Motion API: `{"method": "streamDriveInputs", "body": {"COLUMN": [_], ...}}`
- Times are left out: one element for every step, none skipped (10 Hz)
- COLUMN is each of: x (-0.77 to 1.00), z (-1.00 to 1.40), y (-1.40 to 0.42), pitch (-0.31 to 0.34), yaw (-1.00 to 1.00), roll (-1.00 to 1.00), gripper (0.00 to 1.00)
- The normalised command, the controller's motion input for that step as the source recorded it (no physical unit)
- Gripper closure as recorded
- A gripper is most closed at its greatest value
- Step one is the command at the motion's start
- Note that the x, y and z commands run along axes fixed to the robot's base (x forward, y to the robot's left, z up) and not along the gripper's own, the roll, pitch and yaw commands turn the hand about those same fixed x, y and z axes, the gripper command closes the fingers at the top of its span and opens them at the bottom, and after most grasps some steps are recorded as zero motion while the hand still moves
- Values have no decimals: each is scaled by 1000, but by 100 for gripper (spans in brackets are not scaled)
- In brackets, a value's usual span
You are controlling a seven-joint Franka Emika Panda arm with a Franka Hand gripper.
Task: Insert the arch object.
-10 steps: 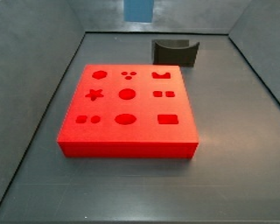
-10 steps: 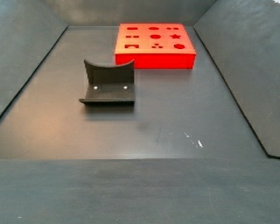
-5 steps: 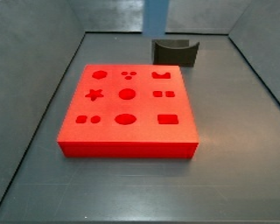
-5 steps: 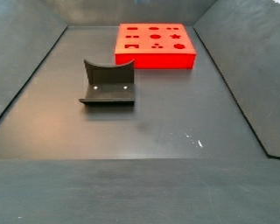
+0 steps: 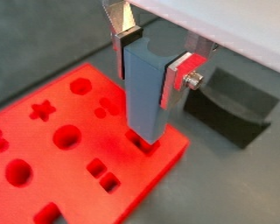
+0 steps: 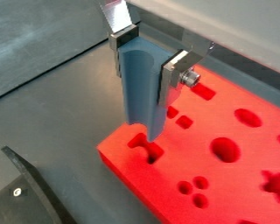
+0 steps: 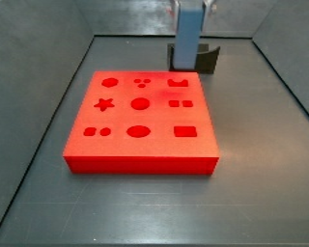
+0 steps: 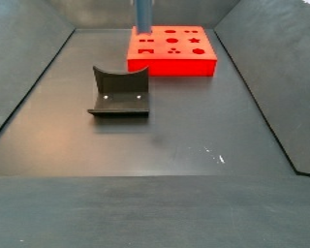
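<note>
My gripper [image 5: 152,59] is shut on the arch object [image 5: 149,87], a tall blue-grey block with a semicircular notch in its upper end. The silver fingers [image 6: 175,70] clamp its top and it hangs upright. In both wrist views its lower end is just above the red board [image 5: 143,179], close to the arch-shaped hole [image 6: 146,147] near a corner. In a side view the block [image 7: 189,39] stands over the board's far right part [image 7: 144,159]. It also shows in a side view [image 8: 140,15] above the board [image 8: 170,66].
The board has several shaped holes: star, circles, ovals, squares. The dark fixture [image 8: 119,94] stands on the grey floor beside the board, and shows partly behind the block [image 7: 211,58] and in both wrist views [image 5: 230,105]. Grey walls ring the floor.
The gripper with the blue-grey block has come down and across from the far wall to just above the board's far corner. Board and fixture have not moved.
</note>
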Motion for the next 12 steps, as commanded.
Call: {"method": "streamDriveInputs", "body": {"x": [251,0,-63,-263,-360,-286,-126,0,0,0,-37,0], "z": [-394,-263,-269,-169,-109,-146,-149,-209,-249,-246,-220,-226], "y": [-26,-29,-3,0,20,20,3,49,74,103,134,69], "pitch": [-60,-4,-21,-64,-73,-73,-61,-50,-60,-51,-29,-46], "yaw": [0,46,103,126,89,83,60,0,0,0,0,0], "roll": [133,129,100,40,0,0,0,0,0,0,0,-9], "gripper": [100,100,100,100,100,100,100,100,100,100,100,100]}}
